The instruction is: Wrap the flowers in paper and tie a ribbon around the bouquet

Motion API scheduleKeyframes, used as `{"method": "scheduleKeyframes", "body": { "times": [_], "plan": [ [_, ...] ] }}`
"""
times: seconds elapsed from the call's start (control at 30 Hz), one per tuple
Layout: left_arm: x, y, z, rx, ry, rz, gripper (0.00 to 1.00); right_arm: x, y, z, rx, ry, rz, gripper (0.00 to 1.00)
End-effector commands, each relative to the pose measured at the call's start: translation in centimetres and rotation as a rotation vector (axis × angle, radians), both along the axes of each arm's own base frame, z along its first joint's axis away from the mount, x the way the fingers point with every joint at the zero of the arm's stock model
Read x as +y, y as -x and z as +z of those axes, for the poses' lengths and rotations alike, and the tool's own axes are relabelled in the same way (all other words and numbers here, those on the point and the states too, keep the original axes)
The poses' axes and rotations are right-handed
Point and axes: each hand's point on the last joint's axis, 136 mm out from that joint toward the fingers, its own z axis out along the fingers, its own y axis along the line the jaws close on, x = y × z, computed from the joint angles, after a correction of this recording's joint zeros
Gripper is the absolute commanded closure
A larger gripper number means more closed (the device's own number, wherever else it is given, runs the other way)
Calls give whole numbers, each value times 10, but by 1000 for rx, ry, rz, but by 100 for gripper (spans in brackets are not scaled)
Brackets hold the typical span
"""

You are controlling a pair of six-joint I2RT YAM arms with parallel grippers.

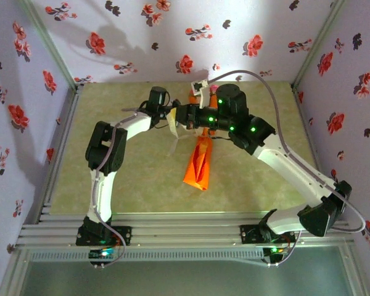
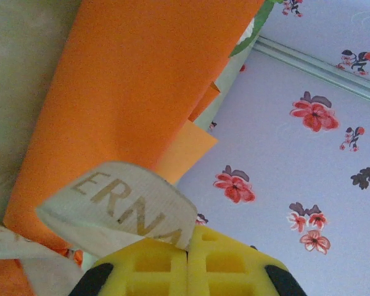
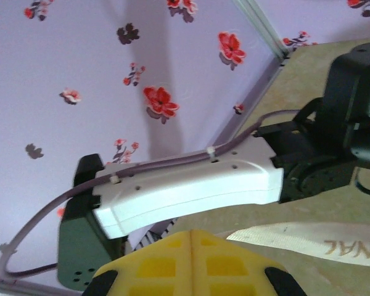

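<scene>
**Tying stage, both arms at the far middle of the table (image 1: 111, 185).** The bouquet (image 1: 198, 161) lies on the table with its flared paper end pointing toward me and its other end under the two wrists.

In the left wrist view, the left gripper (image 2: 188, 246) has its fingers together on the printed ribbon (image 2: 120, 206). The ribbon folds out to the left across the orange paper (image 2: 129, 92), and a green leaf (image 2: 256, 28) shows at the far end.

In the right wrist view, the right gripper (image 3: 190, 243) is closed too. The ribbon runs off to the right from just beside its tips. I cannot tell whether it is actually pinched there.

**Risks, as I judge them:**
- **Slip:** The ribbon is thin and smooth. A sharp pull could draw it out of either pair of fingers, and the knot would go slack.
- **Drag:** The cone is light. An uneven pull to one side could slide or roll it, or open the paper's overlap.
- **Taper:** A loose loop could slide along the cone toward its narrow middle.
- **Collision:** The right wrist is well above the left one, and the left arm (image 3: 185, 185) sits close in front of the right camera. A crossing move could knock them together.
</scene>
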Motion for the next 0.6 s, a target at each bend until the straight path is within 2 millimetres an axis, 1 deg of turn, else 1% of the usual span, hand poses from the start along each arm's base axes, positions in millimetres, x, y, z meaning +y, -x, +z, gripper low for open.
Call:
{"method": "scheduleKeyframes", "body": {
  "times": [0.0, 0.07, 0.17, 0.23, 0.3, 0.37, 0.4, 0.47, 0.57],
  "plan": [
    [-2, -5, 3, -13, -10, 10, 100, 1, 22, 27, -56, -58, 63, 100],
    [-1, -3, 2, -11, -18, 10, 100, 2, 28, 27, -61, -48, 71, 100],
    [0, -1, 1, -10, -29, 12, 100, -1, 29, 16, -47, -30, 60, 100],
    [2, 1, 2, -10, -35, 16, 100, -10, 25, 8, -42, -12, 27, 100],
    [4, 3, 2, -11, -40, 21, 100, -24, 16, 2, -34, 7, -33, 100],
    [5, 3, 2, -12, -44, 27, 100, -43, 5, -1, -36, 24, -112, 100],
    [5, 3, 3, -13, -45, 29, 100, -58, -3, -2, -39, 34, -176, 100],
    [5, 3, 7, -22, -44, 35, 100, -93, -19, -7, -38, 63, -325, 100],
    [6, 1, 13, -32, -47, 40, 100, -148, -37, -20, 1, 127, -535, 100]
  ]
}}
